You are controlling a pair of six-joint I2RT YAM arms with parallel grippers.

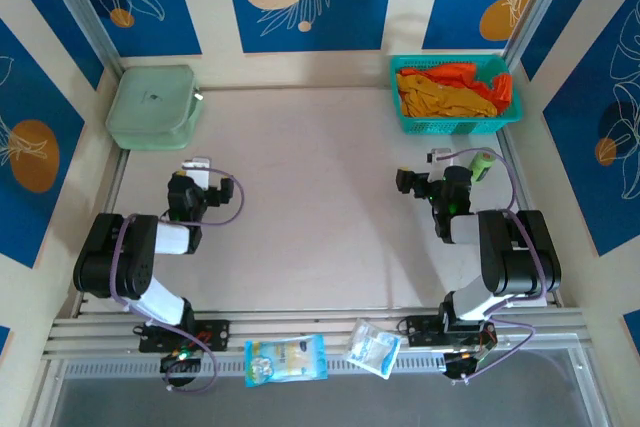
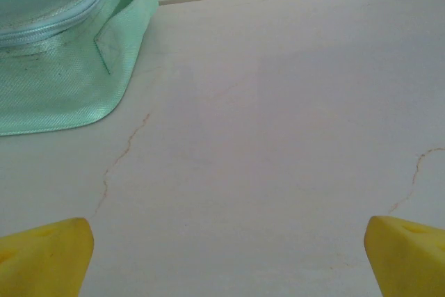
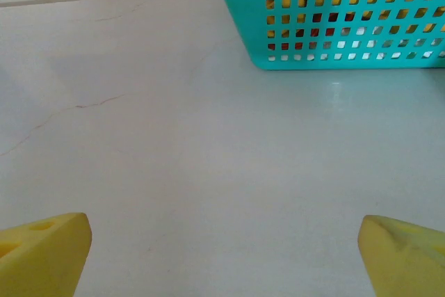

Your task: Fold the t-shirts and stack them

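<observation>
One yellow shirt (image 1: 445,97) and red ones (image 1: 462,71), count unclear, are lying in one basket (image 1: 455,128); left and right jaws are gaping wide, empty

We see shirts (image 1: 448,92) in mustard yellow and red-orange, a teal basket (image 1: 455,128) with a grid of holes, a pale mint box (image 1: 150,107), a cream table (image 1: 320,177) veined faint brown, and blue wall panels (image 1: 340,7) with white leaves and orange discs.
</observation>
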